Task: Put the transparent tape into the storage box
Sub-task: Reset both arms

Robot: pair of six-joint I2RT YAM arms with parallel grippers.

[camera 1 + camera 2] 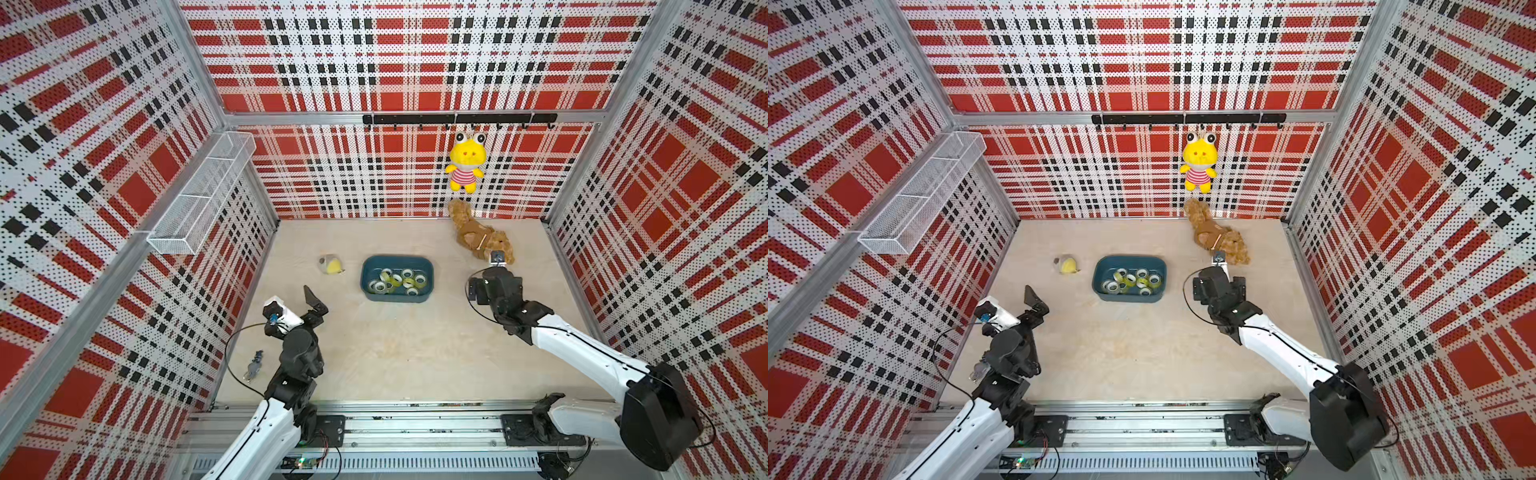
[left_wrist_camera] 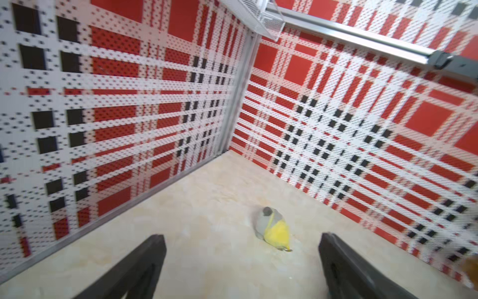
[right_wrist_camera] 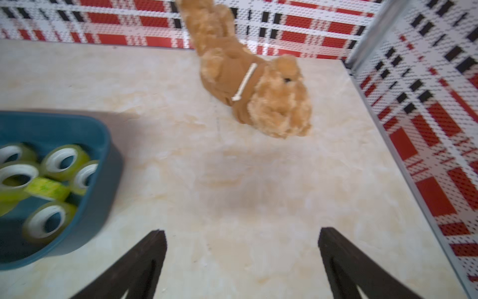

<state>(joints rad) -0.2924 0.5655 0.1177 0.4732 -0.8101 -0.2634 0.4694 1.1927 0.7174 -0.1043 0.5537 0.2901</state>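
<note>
Transparent tape rolls (image 1: 398, 281) lie piled in the storage box (image 1: 397, 259) on the table (image 1: 415, 353), overlapping, their number unclear. Left claw (image 2: 241, 236) and right claw (image 3: 241, 231) hang released and empty. In both top views the right one is partly hidden beneath its wrist (image 1: 496, 286).

From here I see a brown plush bear (image 1: 478, 237) lying by the table's (image 1: 395, 353) far edge toward the right corner. A yellow frog plush (image 1: 465, 164) hangs above it from a black hook rail (image 1: 457, 119). A grey-and-yellow soft toy (image 1: 331, 264) sits far left, a small grey object (image 1: 253, 365) lies by the left edge, and a white mesh basket (image 1: 203, 195) is on the left wall
</note>
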